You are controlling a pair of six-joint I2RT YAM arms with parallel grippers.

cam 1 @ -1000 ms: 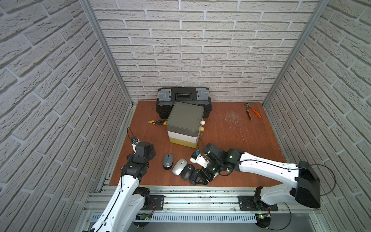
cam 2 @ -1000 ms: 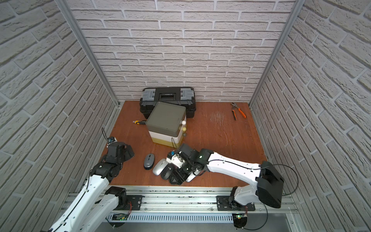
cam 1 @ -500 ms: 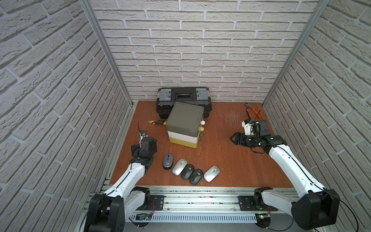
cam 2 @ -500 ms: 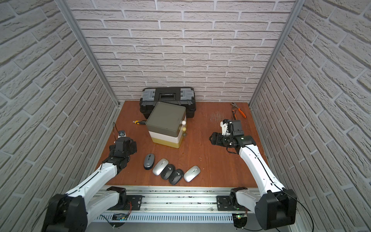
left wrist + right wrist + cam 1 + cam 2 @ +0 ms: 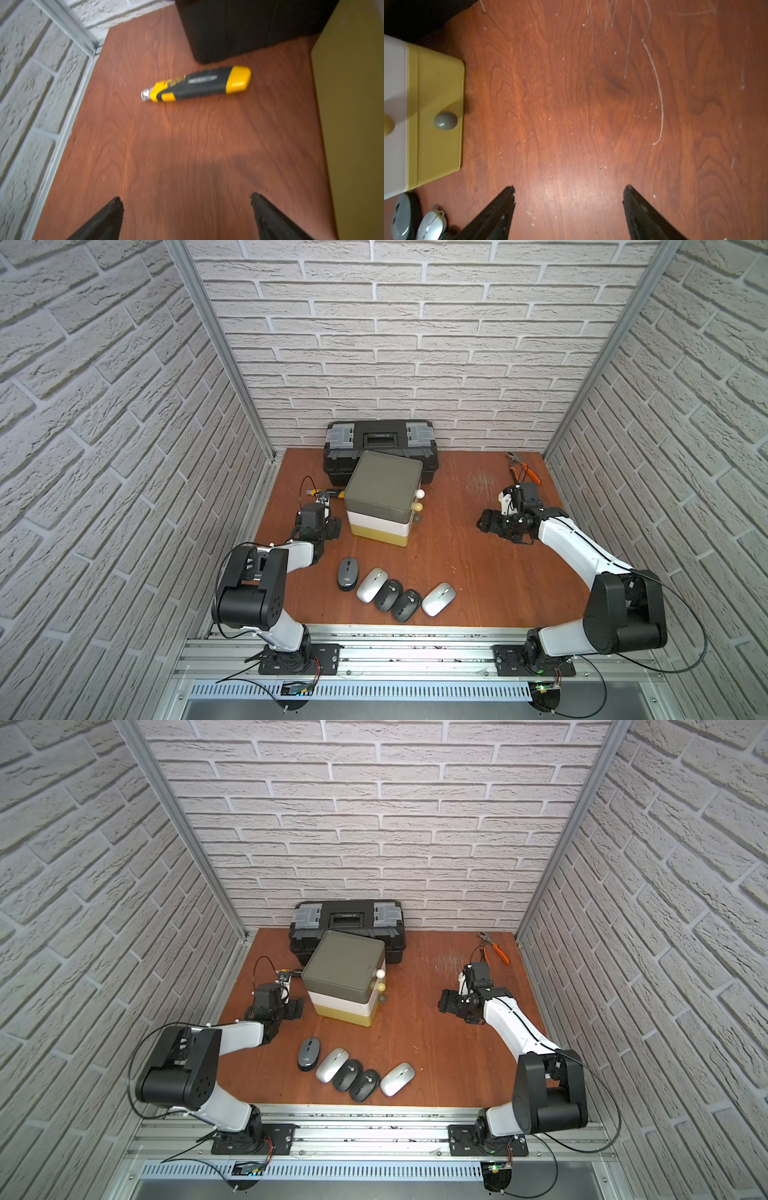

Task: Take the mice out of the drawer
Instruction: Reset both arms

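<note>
Tabletop (image 5: 591, 104) scratched; mice (image 5: 430, 226) cut off in right wrist view; knife (image 5: 197, 84) blurred.

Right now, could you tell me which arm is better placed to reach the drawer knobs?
Right, probably: the knobs are on the drawer unit's side facing the right arm's open fingers. The left arm's fingers sit by its knobless side.

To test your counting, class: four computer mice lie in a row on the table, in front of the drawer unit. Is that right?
Not quite. Both top views show five, not four, in a row on the table in front of the drawer unit: one dark grey mouse, two silver mice, two black mice.
</note>
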